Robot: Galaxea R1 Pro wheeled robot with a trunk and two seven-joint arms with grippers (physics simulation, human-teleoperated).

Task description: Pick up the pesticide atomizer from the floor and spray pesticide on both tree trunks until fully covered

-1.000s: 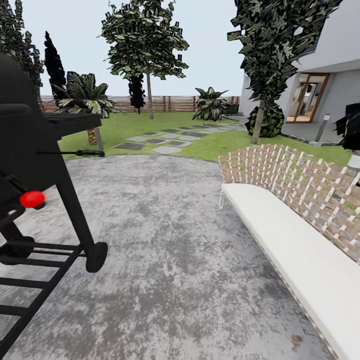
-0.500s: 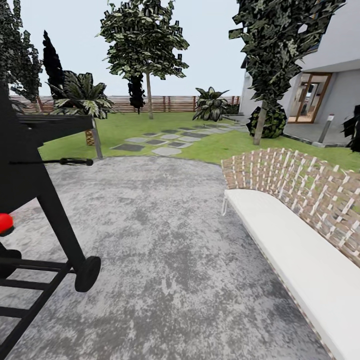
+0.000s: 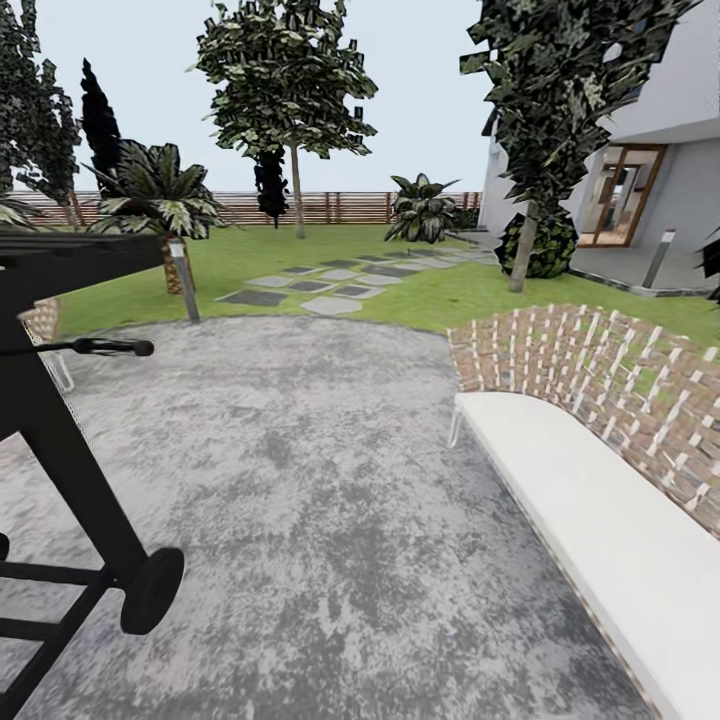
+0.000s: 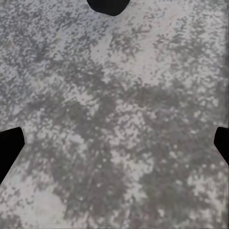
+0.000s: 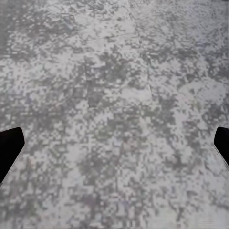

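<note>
Ahead, seemingly open paving (image 3: 330, 480) between grill (image 3: 60, 420) and bench (image 3: 600, 480).

black grill (image 3: 60, 440) left | white bench (image 3: 600, 520) right | grey mottled paving (image 3: 320, 480) between

Rough mottled-grey stone paving (image 3: 330, 480), woven bench back (image 3: 600, 380)

A home's back garden, seen from a mottled grey paved patio (image 3: 330, 480). A black wheeled barbecue grill (image 3: 60, 430) and a woven wicker bench with a white cushion (image 3: 600, 470) stand on it. Beyond lie a green lawn (image 3: 440, 290) with grey stepping stones (image 3: 320, 285), a brown slatted wooden fence (image 3: 340, 207) and a white house with a glazed door (image 3: 620, 195).
</note>
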